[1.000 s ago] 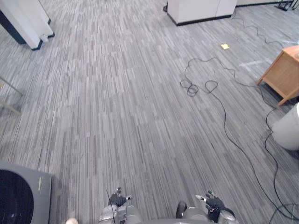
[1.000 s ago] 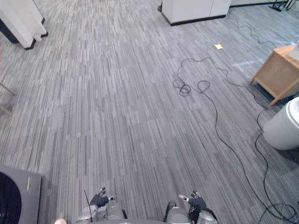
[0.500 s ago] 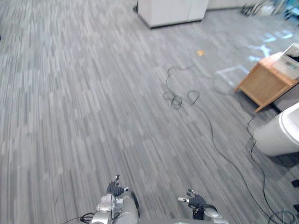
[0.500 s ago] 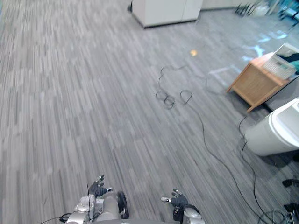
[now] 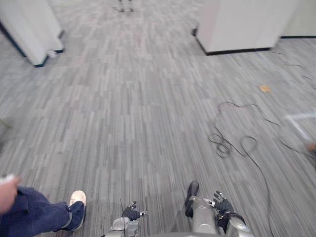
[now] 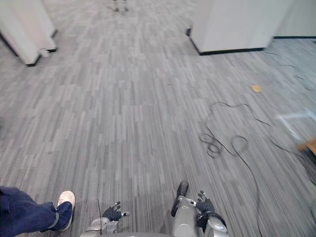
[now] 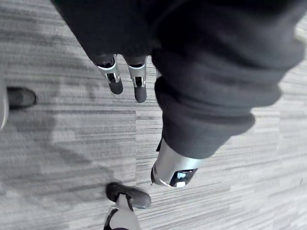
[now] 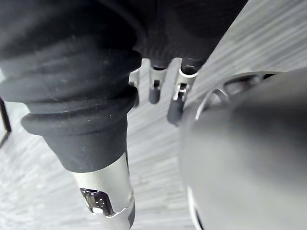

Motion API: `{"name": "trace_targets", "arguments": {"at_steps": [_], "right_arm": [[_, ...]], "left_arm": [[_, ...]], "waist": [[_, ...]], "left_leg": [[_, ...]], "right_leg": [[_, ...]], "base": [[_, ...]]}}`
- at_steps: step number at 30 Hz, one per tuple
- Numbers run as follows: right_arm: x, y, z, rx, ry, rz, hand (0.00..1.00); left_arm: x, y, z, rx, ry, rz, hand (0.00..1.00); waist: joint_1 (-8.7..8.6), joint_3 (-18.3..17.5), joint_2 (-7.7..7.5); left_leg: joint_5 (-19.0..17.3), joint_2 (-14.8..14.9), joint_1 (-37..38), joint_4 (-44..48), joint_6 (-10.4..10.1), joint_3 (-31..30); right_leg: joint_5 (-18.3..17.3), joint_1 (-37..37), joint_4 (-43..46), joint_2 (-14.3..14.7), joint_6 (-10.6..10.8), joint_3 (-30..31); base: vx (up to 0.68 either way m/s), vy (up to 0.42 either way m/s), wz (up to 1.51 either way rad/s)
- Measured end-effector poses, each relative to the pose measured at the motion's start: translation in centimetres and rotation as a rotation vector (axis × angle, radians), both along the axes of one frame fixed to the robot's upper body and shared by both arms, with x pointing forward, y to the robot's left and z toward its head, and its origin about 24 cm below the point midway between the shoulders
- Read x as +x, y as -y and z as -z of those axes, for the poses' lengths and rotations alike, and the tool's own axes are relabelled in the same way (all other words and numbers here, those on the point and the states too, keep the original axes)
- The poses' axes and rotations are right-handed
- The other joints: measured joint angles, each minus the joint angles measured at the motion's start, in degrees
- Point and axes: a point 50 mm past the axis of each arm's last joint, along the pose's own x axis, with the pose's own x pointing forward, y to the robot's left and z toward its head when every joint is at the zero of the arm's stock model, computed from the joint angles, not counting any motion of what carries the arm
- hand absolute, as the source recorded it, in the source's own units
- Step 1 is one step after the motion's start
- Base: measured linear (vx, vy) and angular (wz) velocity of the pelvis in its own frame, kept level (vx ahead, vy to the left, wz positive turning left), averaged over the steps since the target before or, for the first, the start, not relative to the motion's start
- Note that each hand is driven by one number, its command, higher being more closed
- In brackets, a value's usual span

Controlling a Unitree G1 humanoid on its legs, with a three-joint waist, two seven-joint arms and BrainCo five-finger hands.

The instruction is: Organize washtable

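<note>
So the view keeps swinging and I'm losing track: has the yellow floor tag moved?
No. The camera turned; the yellow floor tag lies as before, just this side of the white cabinet.

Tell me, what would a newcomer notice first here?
Mostly a wide grey striped carpet floor, with a person's leg in blue trousers and a white shoe at the lower left. A big white cabinet with a dark base stands far off to the right. The robot's left hand and right hand hang low at the bottom edge, fingers relaxed and empty.
</note>
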Motion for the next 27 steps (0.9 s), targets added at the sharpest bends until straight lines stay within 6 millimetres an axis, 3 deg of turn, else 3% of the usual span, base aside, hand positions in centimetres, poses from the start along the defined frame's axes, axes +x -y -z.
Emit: {"name": "trace_targets", "arguments": {"at_steps": [2,3,4,5,6,7,9,11,12,13,14,15,16,17,18,19,20,21,22,23,24,25,26,27], "right_arm": [[-0.1,0.6,-0.1,0.005,0.004,0.040,0.00],[-0.4,1.1,0.0,-0.004,-0.014,0.060,0.00],[-0.6,1.5,0.1,-0.011,-0.033,0.058,0.00],[-0.9,1.6,0.3,-0.008,-0.061,0.058,0.00],[-1.2,1.6,0.4,-0.004,-0.078,0.067,0.00],[-1.6,1.3,0.7,0.008,-0.108,0.064,0.00],[-2.4,0.5,1.3,0.021,-0.156,0.031,0.00],[-2.1,-1.0,1.4,0.020,-0.172,-0.079,0.00],[-2.1,-1.1,1.5,0.010,-0.180,-0.104,0.00],[-2.1,-1.1,1.5,0.004,-0.182,-0.117,0.00],[-2.1,-1.2,1.5,0.002,-0.183,-0.137,0.00],[-2.1,-1.3,1.5,-0.002,-0.186,-0.149,0.00],[-2.1,-1.6,1.6,-0.005,-0.194,-0.178,0.00],[-2.3,-2.0,1.8,0.002,-0.203,-0.186,0.00],[-3.1,-3.3,2.1,0.041,-0.214,-0.191,0.00],[-3.1,-3.5,2.1,0.045,-0.214,-0.191,0.00],[-3.7,-3.7,2.3,0.052,-0.228,-0.188,0.00],[-4.8,-4.0,2.6,0.068,-0.251,-0.173,0.00],[-4.5,-3.7,2.5,0.060,-0.235,-0.158,0.00],[-4.4,-3.7,2.4,0.053,-0.234,-0.166,0.00],[-3.8,-3.7,2.2,0.040,-0.210,-0.180,0.00],[-2.9,-3.6,1.9,0.026,-0.177,-0.191,0.00],[-2.0,-3.0,1.5,0.006,-0.136,-0.172,0.00],[-1.7,-2.5,1.3,-0.004,-0.117,-0.154,0.00]], "left_arm": [[-0.2,0.5,0.1,-0.016,-0.008,-0.013,0.00],[-0.3,0.8,0.1,-0.033,-0.014,-0.043,0.00],[-0.3,0.8,0.1,-0.043,-0.015,-0.077,0.00],[-0.4,0.3,0.2,-0.048,-0.020,-0.136,0.00],[-0.4,-0.2,0.2,-0.047,-0.021,-0.170,0.00],[-0.7,-1.4,0.2,-0.038,-0.018,-0.250,0.00],[-0.8,-3.3,-0.1,-0.016,0.021,-0.354,0.00],[-2.2,-6.1,-0.1,0.037,0.016,-0.464,0.00],[-3.2,-6.9,-0.1,0.060,-0.001,-0.505,0.00],[-3.9,-7.0,0.1,0.066,-0.028,-0.514,0.00],[-6.0,-6.9,0.5,0.061,-0.082,-0.558,0.00],[-7.2,-6.7,0.7,0.062,-0.111,-0.571,0.00],[-9.2,-6.2,1.0,0.060,-0.175,-0.582,0.00],[-10.4,-5.9,1.2,0.058,-0.222,-0.588,0.00],[-13.6,-6.1,1.3,0.075,-0.310,-0.655,0.00],[-14.4,-6.0,1.3,0.077,-0.338,-0.669,0.00],[-14.8,-5.9,1.4,0.075,-0.359,-0.671,0.00],[-15.4,-6.1,1.3,0.079,-0.373,-0.666,0.00],[-15.7,-6.1,1.3,0.083,-0.382,-0.651,0.00],[-15.6,-6.3,1.2,0.090,-0.380,-0.626,0.00],[-15.1,-6.8,1.2,0.106,-0.369,-0.579,0.00],[-14.2,-7.6,1.1,0.138,-0.349,-0.504,0.00],[-11.9,-7.8,1.0,0.147,-0.294,-0.435,0.00],[-10.2,-7.7,1.0,0.145,-0.254,-0.397,0.00]], "waist": [[-0.16,-0.3,1.77],[0.02,-0.6,3.67],[0.42,-0.4,4.77],[1.06,0.0,5.90],[1.23,0.3,6.10],[1.81,0.8,5.37],[2.69,0.7,3.06],[3.96,0.9,1.21],[4.85,1.1,0.85],[5.36,1.1,0.73],[5.88,1.1,0.32],[6.14,1.1,0.30],[6.89,1.0,0.50],[7.31,0.9,-0.36],[8.73,-0.7,-3.68],[8.67,-1.0,-4.69],[8.55,-1.7,-5.95],[8.54,-2.5,-7.34],[8.41,-2.4,-7.13],[8.26,-2.2,-6.73],[7.73,-2.2,-6.48],[6.45,-2.1,-6.15],[4.96,-1.7,-5.17],[4.41,-1.4,-4.60]], "left_leg": [[0.5,2.5,-4.1,10.2,-1.5,-0.1],[4.9,6.0,-9.3,22.2,-9.1,0.8],[11.6,9.3,-13.2,31.3,-13.9,2.3],[16.9,15.4,-17.4,43.6,-12.0,7.6],[15.5,18.2,-19.1,49.3,-10.0,10.6],[12.1,20.8,-21.3,55.4,-5.5,15.4],[8.7,20.0,-25.4,53.1,-4.8,20.5],[7.5,19.0,-32.4,39.2,-4.4,25.5],[8.0,17.0,-34.3,26.6,-5.2,25.7],[9.1,15.7,-35.0,19.7,-6.2,25.2],[12.3,12.5,-35.1,5.1,-8.9,23.2],[13.3,11.3,-35.2,-0.5,-9.9,21.3],[13.5,10.6,-36.6,-3.1,-9.8,17.8],[17.1,10.1,-37.1,-0.7,-8.9,16.0],[19.5,6.4,-38.5,5.8,-8.2,12.0],[18.3,3.8,-38.4,8.8,-6.1,9.4],[16.9,2.1,-37.5,11.0,-4.0,9.5],[13.5,0.8,-35.4,13.2,-2.2,10.6],[10.5,-0.2,-31.5,13.3,-0.9,11.9],[9.0,-0.4,-29.2,12.8,-0.6,12.2],[8.0,-0.6,-26.0,11.3,-0.1,12.1],[7.7,-1.0,-20.9,7.0,-0.2,12.2],[7.8,-1.2,-16.3,2.3,-0.4,12.2],[7.8,-1.3,-14.2,0.3,-0.4,12.2]], "right_leg": [[-2.1,0.3,3.1,1.3,-4.8,-0.2],[-5.8,1.5,5.0,2.3,-5.6,-1.4],[-7.7,3.3,5.0,3.7,-6.1,-1.8],[-9.5,7.2,3.3,6.3,-7.0,-2.1],[-9.9,9.8,1.9,7.6,-7.4,-2.0],[-10.5,15.4,-1.6,8.9,-7.8,-1.9],[-10.8,22.4,-8.1,9.2,-7.4,-1.9],[-10.5,28.6,-14.5,9.3,-6.2,-2.2],[-11.0,31.1,-16.5,9.0,-5.2,-2.1],[-11.5,32.4,-17.2,8.7,-4.3,-2.0],[-12.6,35.0,-18.5,7.8,-2.7,-1.7],[-13.2,36.3,-19.3,7.5,-1.6,-1.6],[-14.4,39.0,-20.3,7.1,0.2,-1.0],[-15.1,40.3,-20.8,6.1,1.1,-0.6],[-15.3,39.6,-15.4,1.4,1.2,0.5],[-14.4,36.4,-6.2,-1.5,1.4,1.1],[-12.6,34.5,0.8,-4.2,1.3,1.8],[-7.0,31.8,9.8,-8.0,1.4,2.0],[3.0,29.1,17.8,-11.4,0.7,2.0],[5.3,27.3,22.7,-12.5,0.9,2.2],[2.5,23.8,30.5,-12.7,0.8,2.3],[-3.3,19.1,37.9,-11.6,-0.5,1.6],[-8.7,14.3,40.3,-9.9,-1.9,-1.0],[-10.8,11.7,39.9,-9.3,-2.2,-2.5]], "base": [[0.48,-0.285,0.43],[0.60,-0.337,0.03],[0.73,-0.346,-0.18],[0.61,-0.238,-0.26],[0.59,-0.212,-0.25],[0.55,-0.175,-0.11],[0.51,-0.136,-0.04],[0.65,-0.054,-0.15],[0.64,0.037,-0.17],[0.55,0.135,-0.18],[0.46,0.159,-0.18],[0.60,0.258,-0.34],[0.51,0.246,-0.40],[0.92,0.417,-0.59],[0.93,0.458,-0.45],[0.92,0.476,-0.28],[0.65,0.389,0.02],[0.67,0.343,0.01],[0.67,0.314,-0.07],[0.64,0.276,-0.17],[0.59,0.217,-0.15],[0.80,0.251,-0.07],[0.56,0.155,-0.03],[0.57,0.135,0.10]]}}
